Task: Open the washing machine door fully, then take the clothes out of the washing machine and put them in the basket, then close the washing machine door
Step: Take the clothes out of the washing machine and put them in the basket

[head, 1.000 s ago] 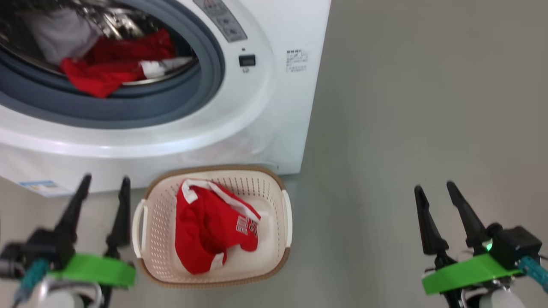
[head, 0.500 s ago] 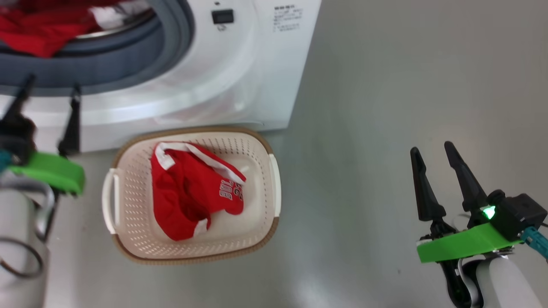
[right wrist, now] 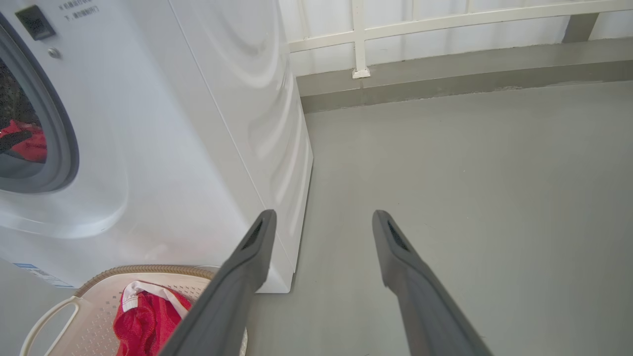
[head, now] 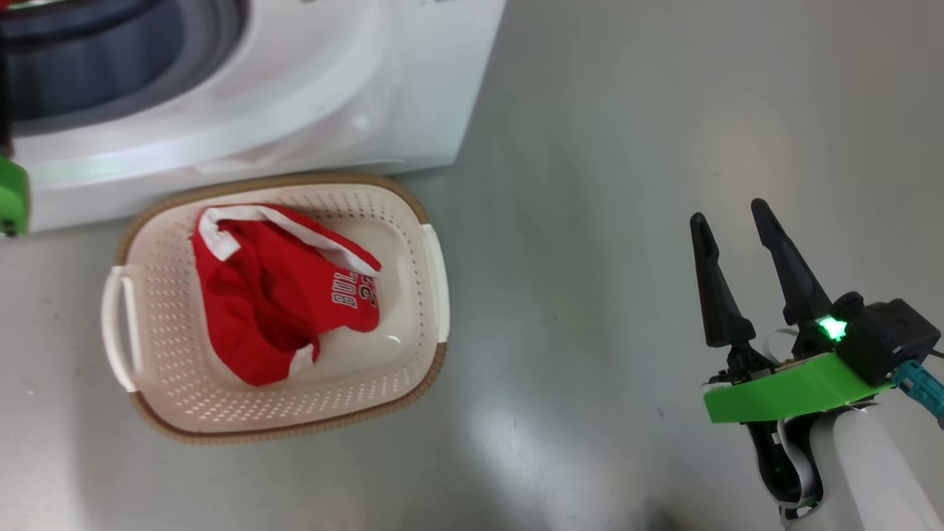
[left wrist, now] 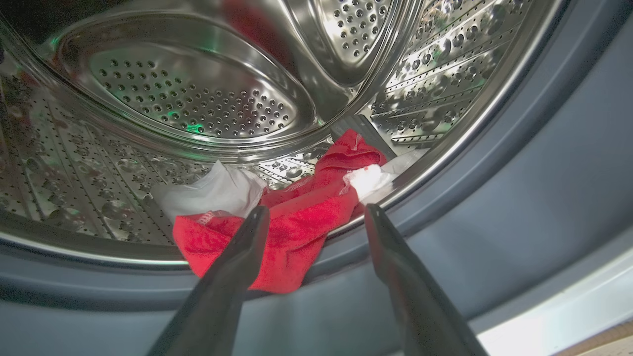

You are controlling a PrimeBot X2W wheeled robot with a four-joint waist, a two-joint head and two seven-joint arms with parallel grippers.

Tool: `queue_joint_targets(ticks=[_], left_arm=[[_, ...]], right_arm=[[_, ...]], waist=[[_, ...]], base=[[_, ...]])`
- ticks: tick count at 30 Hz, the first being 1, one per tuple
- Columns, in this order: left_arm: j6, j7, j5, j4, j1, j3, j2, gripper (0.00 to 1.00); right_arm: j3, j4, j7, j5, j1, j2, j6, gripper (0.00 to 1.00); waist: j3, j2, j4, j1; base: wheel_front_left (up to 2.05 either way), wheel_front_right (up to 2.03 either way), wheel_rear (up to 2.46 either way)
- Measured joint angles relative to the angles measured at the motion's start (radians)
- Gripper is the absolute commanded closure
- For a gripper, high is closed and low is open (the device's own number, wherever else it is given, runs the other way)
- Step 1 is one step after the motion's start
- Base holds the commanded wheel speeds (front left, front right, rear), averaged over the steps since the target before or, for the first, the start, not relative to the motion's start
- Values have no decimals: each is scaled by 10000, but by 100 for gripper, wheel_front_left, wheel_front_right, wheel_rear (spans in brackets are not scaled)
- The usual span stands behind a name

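The left gripper (left wrist: 316, 210) stood open and empty at the washing machine's (head: 295, 88) mouth, pointing at red and white clothes (left wrist: 296, 232) draped over the drum's (left wrist: 198, 99) front edge. A red jersey (head: 273, 302) lay in the basket (head: 295, 182) beside the machine's front. The right gripper (head: 729, 210) hung open and empty above the floor (head: 627, 147).

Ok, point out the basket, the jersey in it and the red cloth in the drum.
basket (head: 332, 391): head view, on its perforated inner wall.
jersey (head: 273, 295): head view, on the middle of its red fabric.
red cloth (left wrist: 296, 232): left wrist view, on the middle of the hanging fold.
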Motion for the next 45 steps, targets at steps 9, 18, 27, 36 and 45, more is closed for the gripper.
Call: queue_joint_targets(ticks=[9, 18, 27, 36, 45], left_arm=[[163, 0, 293, 798, -1112, -523, 533, 0], [489, 0, 445, 1753, -2078, -922, 1206, 0], [871, -2, 571, 2704, -2615, -1124, 1417, 0], [815, -4, 194, 3135, -2660, -1158, 1323, 100], [800, 0, -477, 2736, -2451, -976, 922, 100]], right_arm=[[366, -94, 0, 268, -291, -2, 0, 0], [750, -203, 0, 378, -410, -10, 0, 0], [903, -270, 0, 533, -412, -10, 0, 0], [897, -295, 0, 541, -412, -10, 0, 0], [823, -288, 0, 539, -411, -10, 0, 0]], waist=[[657, 0, -411, 0], [1074, 0, -870, 0], [1184, 0, -1092, -1], [1035, 0, -1019, 0], [852, 0, -901, 0]], base=[[0, 0, 0], [0, 0, 0], [0, 0, 0], [0, 0, 0], [0, 0, 0]])
